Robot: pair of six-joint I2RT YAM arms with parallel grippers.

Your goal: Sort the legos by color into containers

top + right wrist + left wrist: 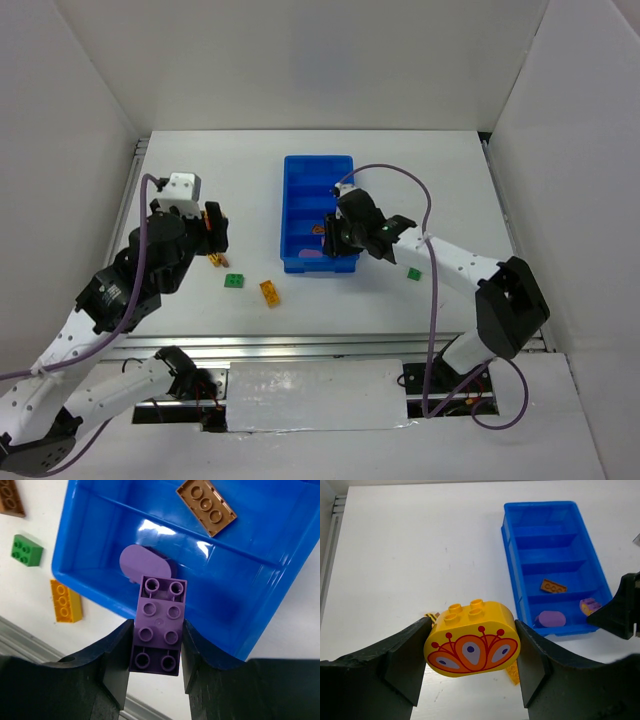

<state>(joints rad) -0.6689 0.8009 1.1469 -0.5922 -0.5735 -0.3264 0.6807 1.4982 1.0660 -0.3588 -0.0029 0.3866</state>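
yellow brick [472, 645]: glossy, rounded, four studs, painted petals; clamped by left gripper [472, 652].
purple brick [159, 625]: long, studded; pinched by right gripper [157, 647] above blue tray [280, 595].

The tray [292, 200] lies lengthwise at the middle of the table [200, 180], its nearest compartment holding a domed piece [145, 565] and the next one behind it a flat plate [206, 507]. The right gripper [157, 645] holds an oblong brick [159, 625] over the tray's near end, and the left gripper [472, 645] holds a rounded brick [472, 640] above the table left of the tray. Off the tray's near left corner lie a long brick [270, 292], a square brick [234, 281] left of it and a third piece [217, 262] beneath the left gripper; a small brick [413, 273] lies right of the tray's near end.
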